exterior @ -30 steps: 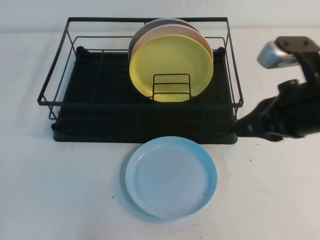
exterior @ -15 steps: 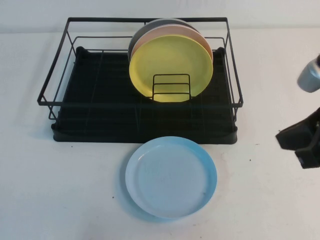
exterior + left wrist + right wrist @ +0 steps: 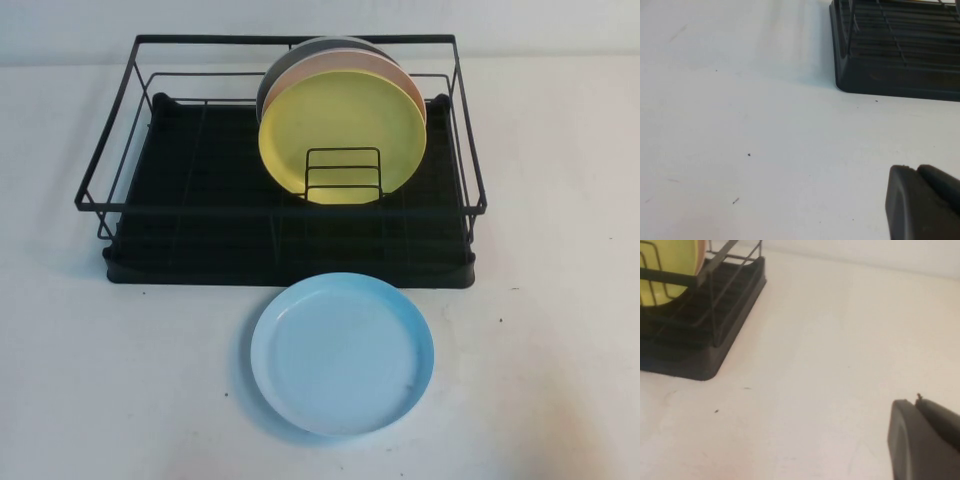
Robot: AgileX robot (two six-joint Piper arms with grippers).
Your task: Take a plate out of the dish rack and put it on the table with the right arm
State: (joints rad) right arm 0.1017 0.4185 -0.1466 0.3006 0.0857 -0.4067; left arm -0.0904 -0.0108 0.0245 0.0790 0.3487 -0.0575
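White speckled table (image 3: 120,400): the light blue plate (image 3: 342,353) lies flat near its front edge, just before the dish rack (image 3: 150,215) holding a yellow plate (image 3: 340,125). Left gripper (image 3: 922,202) and right gripper (image 3: 922,440) hover low; both shut, empty.

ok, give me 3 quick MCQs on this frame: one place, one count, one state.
1. Where is the light blue plate?
A. upright in the dish rack
B. flat on the table in front of the dish rack
C. held by the right tool

2. How many plates stand in the dish rack?
A. one
B. three
C. five

3. What touches the light blue plate?
A. left tool
B. right tool
C. neither tool

Answers:
1 B: it lies on the table, just outside the rack's front edge.
2 B: yellow plate, pink plate and a grey plate.
3 C: neither tool is near it; left tool and right tool show only in their wrist views.
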